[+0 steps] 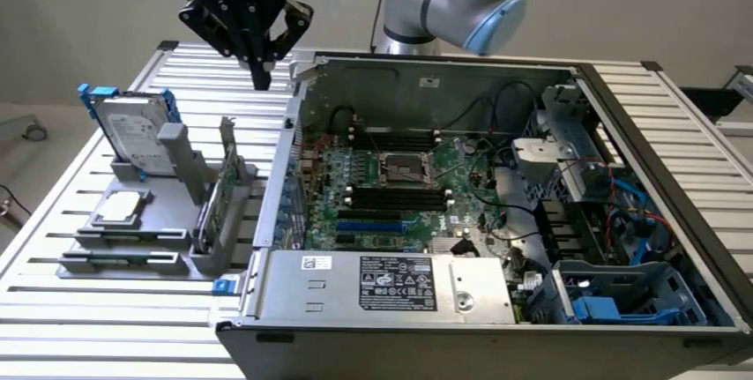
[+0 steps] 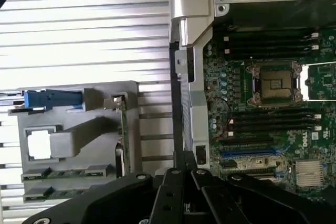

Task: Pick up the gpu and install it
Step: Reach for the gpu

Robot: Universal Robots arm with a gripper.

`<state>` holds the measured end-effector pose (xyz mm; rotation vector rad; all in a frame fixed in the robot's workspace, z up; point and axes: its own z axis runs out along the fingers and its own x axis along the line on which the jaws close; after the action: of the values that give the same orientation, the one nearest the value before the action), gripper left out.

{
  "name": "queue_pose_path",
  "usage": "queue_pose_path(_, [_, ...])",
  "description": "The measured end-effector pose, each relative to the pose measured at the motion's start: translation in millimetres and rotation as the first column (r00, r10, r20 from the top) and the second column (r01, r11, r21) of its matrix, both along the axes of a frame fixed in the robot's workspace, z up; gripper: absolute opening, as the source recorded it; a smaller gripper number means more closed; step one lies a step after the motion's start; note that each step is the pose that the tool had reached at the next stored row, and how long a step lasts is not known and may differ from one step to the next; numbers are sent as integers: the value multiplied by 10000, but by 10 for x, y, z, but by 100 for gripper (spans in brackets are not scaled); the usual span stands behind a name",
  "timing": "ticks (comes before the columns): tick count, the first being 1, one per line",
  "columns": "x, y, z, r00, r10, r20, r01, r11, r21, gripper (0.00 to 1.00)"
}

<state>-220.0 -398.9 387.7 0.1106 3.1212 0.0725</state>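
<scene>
1. Tool hangs over the far part of the desk, its fingers pressed together with nothing between them.
2. It is above the gap between the grey holder and the open computer case, close to the case wall on the exterior view's left.
3. The gpu stands on edge in the holder, just to the exterior view's left of the case. It is nearer than the tool and well apart from it, so nothing is touching it.
4. In the wrist view the card appears as a thin edge in its slot of the holder, beside the case wall.
5. A hard drive with blue rails and a small square chip share the same holder, further to the exterior view's left.
6. The motherboard lies exposed inside the case, and no card appears to stand in its near slots.
7. As I judge it, the task is at its very start: the card is neither lifted nor fitted, so both picking up and installing are left.
</scene>
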Motion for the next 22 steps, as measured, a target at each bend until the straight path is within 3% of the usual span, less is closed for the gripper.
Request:
queue_pose_path(15, [-681, 0, -125, 10000, 0, -26, 0, 10000, -79, 11])
queue_pose_path(17, [-731, 0, -136, 10000, 26, -47, -26, 9999, -118, 11])
queue_pose_path(20, [-741, 0, -142, 9997, 201, -127, -204, 9995, -222, 11])
queue_pose_path(22, [-747, 0, -142, 9996, 269, -127, -272, 9993, -240, 11])
